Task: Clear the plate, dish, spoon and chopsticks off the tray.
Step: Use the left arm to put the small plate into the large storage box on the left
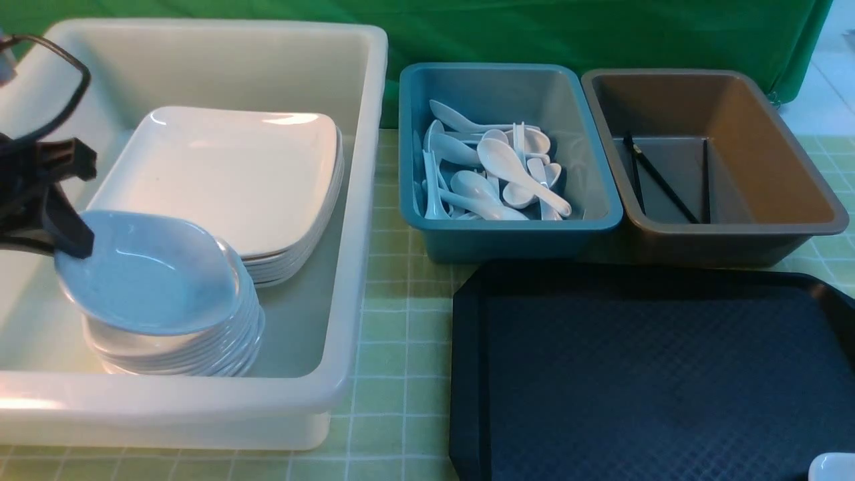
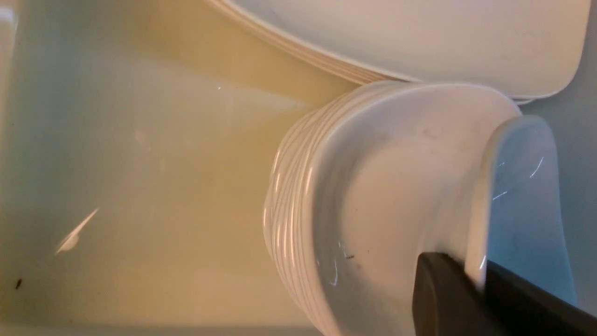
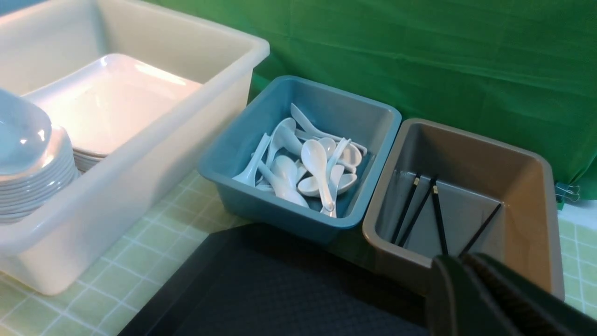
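Left gripper (image 1: 70, 237) of mine is clamped on the rim of a small glossy white bowl-like dish (image 1: 150, 274). It holds the dish tilted over the stack of matching white dishes (image 1: 207, 347) directly under the jaws, inside the big white plastic tub (image 1: 354, 220). I cannot tell whether the dish's low edge already touches the stack. I judge this to be the closing step, setting the dish down. The big black diamond-textured plastic tray (image 1: 634, 374), well off to the right of this gripper, looks bare across all I can see of it, apart from a small white corner (image 1: 831, 467) at its near right edge that I cannot identify. Just beyond the held dish lies the large glossy white rounded-rectangular plate (image 1: 227, 174), topping a pile of its kind. Farther right, white Chinese soup spoons (image 1: 501, 174) fill the blue plastic bin (image 1: 514, 234), and thin black chopsticks (image 1: 661, 180) lie in the brown plastic bin (image 1: 721, 240). Next I need to level the dish, lower it until it nests squarely, then part the jaws and lift clear without dragging the rim. The left arm reaches in over the tub's left side, wrist angled down toward the stack. My right gripper (image 3: 459, 262) is closed on nothing, with the tray below it and the brown bin just ahead.
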Motion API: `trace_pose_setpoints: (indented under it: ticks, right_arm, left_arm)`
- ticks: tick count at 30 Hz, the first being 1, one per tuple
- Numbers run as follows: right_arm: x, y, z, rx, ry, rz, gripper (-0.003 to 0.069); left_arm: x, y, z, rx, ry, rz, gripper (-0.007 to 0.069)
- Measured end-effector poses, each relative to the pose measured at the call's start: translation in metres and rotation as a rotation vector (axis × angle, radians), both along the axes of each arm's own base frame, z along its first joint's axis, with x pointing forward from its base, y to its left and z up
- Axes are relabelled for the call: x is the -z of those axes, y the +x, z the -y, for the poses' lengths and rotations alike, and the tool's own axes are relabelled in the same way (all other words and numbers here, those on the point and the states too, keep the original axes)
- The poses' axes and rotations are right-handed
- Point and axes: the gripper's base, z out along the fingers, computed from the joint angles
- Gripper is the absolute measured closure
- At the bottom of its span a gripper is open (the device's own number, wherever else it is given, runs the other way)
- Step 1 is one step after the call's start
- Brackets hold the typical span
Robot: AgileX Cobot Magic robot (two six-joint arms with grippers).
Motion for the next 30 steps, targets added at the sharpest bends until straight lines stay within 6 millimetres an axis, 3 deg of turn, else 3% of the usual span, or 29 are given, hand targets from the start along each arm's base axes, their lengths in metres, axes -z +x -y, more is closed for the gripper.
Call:
trace_pose_setpoints:
  ticks: [17, 21, 28, 30]
  right_arm:
    - [0.002, -0.001, 0.000, 0.000, -0.012, -0.025, 0.0648]
    - [0.004, -0.001, 0.000, 0.000, -0.019, -0.042, 0.0648]
    - [0.006, -0.002, 0.001, 0.000, -0.028, -0.062, 0.0648]
    - [0.006, -0.002, 0.001, 0.000, -0.029, -0.065, 0.0648]
  left_arm:
    - [0.029, 0.023, -0.006, 0.028, 0.020, 0.001, 0.0587]
    - [0.033, 0.024, -0.007, 0.031, 0.026, -0.013, 0.0525]
    - [0.036, 0.023, -0.009, 0.045, 0.052, -0.042, 0.0269]
    - [0.036, 0.023, -0.009, 0.048, 0.057, -0.045, 0.0226]
